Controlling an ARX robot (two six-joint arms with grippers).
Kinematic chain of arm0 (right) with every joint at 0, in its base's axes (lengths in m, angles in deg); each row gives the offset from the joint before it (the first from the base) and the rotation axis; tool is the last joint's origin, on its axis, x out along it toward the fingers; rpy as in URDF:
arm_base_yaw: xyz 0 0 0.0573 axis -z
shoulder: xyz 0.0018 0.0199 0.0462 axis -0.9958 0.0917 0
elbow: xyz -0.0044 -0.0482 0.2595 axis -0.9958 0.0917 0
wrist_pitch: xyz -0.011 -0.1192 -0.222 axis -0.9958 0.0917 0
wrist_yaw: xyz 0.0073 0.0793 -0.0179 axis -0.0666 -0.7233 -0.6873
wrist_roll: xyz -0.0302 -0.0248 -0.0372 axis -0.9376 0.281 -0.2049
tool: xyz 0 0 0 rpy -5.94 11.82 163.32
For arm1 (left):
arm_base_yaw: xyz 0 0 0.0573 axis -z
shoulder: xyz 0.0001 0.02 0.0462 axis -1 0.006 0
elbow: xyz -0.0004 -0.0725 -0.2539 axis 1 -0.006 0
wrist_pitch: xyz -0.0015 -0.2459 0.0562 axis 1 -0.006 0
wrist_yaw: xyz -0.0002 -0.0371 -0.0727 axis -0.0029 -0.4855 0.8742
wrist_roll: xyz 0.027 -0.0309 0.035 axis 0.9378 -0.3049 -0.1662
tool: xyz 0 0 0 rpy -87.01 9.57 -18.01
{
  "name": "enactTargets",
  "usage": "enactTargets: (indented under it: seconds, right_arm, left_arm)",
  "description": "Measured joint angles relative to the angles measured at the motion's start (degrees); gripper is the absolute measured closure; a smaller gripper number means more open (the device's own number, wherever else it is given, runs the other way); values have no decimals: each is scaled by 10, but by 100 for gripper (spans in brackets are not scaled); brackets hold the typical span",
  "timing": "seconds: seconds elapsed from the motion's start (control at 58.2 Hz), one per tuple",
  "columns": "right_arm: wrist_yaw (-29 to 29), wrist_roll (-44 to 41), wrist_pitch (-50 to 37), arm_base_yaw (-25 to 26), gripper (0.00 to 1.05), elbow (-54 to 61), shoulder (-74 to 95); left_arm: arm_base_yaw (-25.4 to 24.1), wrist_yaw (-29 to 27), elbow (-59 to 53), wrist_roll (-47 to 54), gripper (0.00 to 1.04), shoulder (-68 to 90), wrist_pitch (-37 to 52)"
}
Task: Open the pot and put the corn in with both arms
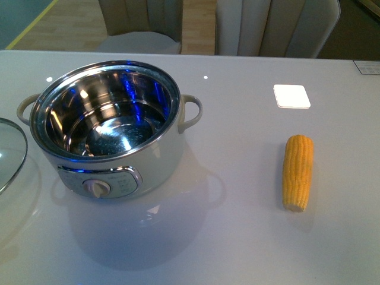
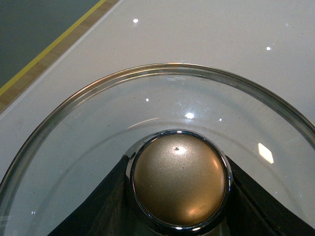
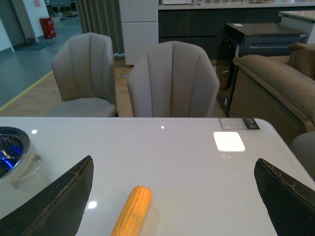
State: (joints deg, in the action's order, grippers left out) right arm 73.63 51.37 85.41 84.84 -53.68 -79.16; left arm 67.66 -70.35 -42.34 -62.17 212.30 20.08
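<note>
The cream-white pot (image 1: 113, 148) stands uncovered on the left of the white table, its shiny steel inside empty. Its glass lid (image 1: 9, 151) shows at the far left edge of the front view. In the left wrist view my left gripper (image 2: 179, 189) is shut on the lid's round golden knob (image 2: 179, 182), black fingers (image 2: 106, 206) on either side. The yellow corn (image 1: 297, 172) lies on the table to the right of the pot. My right gripper (image 3: 172, 196) is open, and it is high above the table, well clear of the corn (image 3: 133, 211). Neither arm shows in the front view.
A bright white square patch (image 1: 291, 96) lies on the table behind the corn. Padded chairs (image 3: 172, 81) stand beyond the table's far edge, a brown sofa (image 3: 275, 83) to the right. The pot's side handle (image 3: 27, 169) shows in the right wrist view.
</note>
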Motion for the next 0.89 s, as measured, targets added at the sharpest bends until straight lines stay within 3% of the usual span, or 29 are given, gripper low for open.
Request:
enactTargets:
  seconds: [0.671,0.894]
  right_arm:
    - [0,0,0,0,9,0,0]
    - [0,0,0,0,9,0,0]
  left_arm:
    - [-26,31,70,14,60,93,3]
    - [-29,26,47,28,26,81,7]
